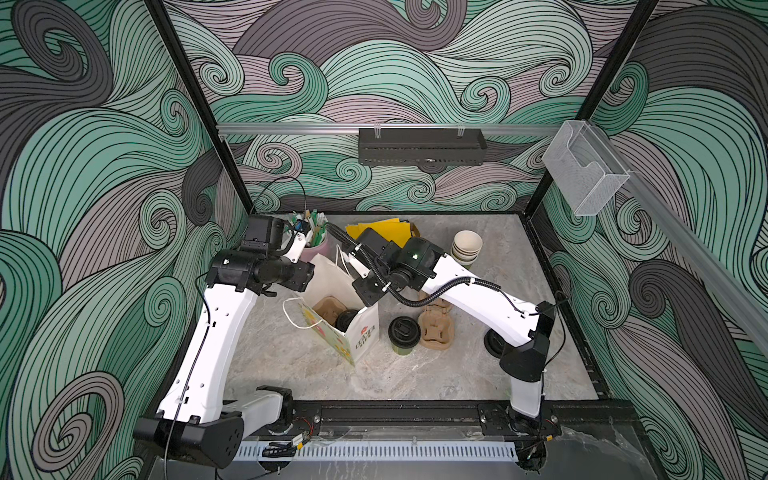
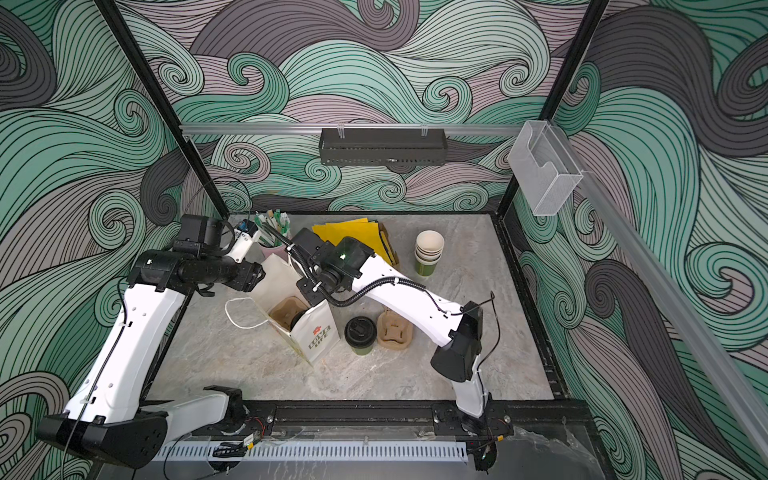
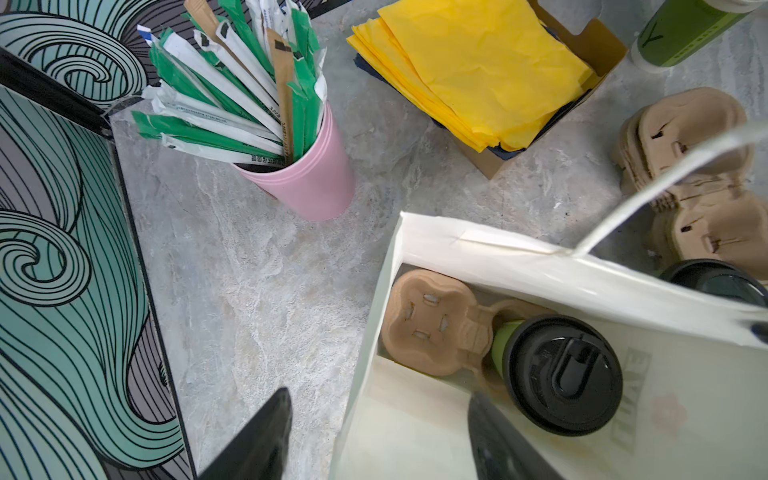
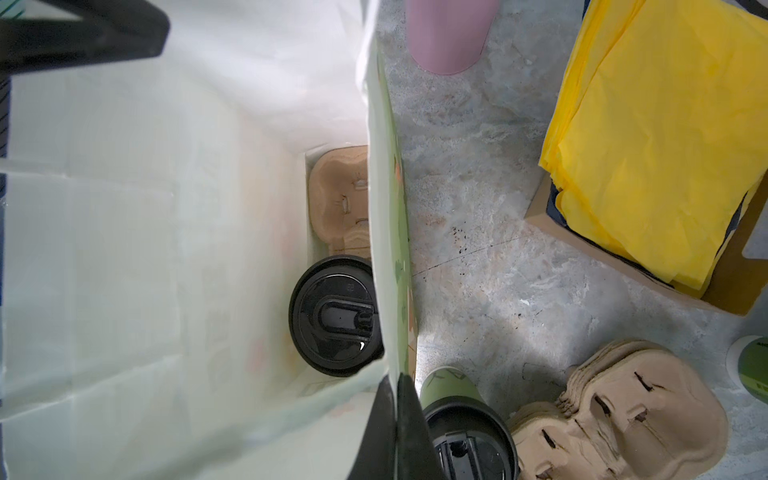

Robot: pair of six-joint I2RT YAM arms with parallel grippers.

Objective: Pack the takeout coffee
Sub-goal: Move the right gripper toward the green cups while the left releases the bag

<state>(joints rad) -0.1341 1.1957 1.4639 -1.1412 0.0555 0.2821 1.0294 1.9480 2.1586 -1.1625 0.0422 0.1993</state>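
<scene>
**Operator:** Where is the coffee?

**Spotter:** You have two in view. One small green paper cup with a round black plastic sip lid (image 3: 561, 374) stands upright inside the white paper carrier bag (image 1: 361, 338). It sits in a pocket of a brown moulded-pulp cup tray (image 3: 428, 320) at the bottom of the bag. A second lidded green cup (image 1: 404, 334) stands on the grey marble-patterned table (image 1: 415, 374). It is just beside the bag, between the bag and a stack of pulp trays (image 1: 436, 330).

**Operator:** And my hands?

**Spotter:** Your right hand (image 4: 397, 386) is pinched closed on the top edge of one bag wall, with the paper caught between its fingers. In the right wrist view, the bagged cup lies near the hand on the inner side of that wall. The second cup stands on the outer side, right next to the fingers.

Your left hand (image 3: 378, 392) is spread wide and grips nothing. It straddles another wall of the bag, with one finger outside over bare table. The other finger is at the bag's open top, well above the bagged cup's lid. It does not touch the lid.
</scene>
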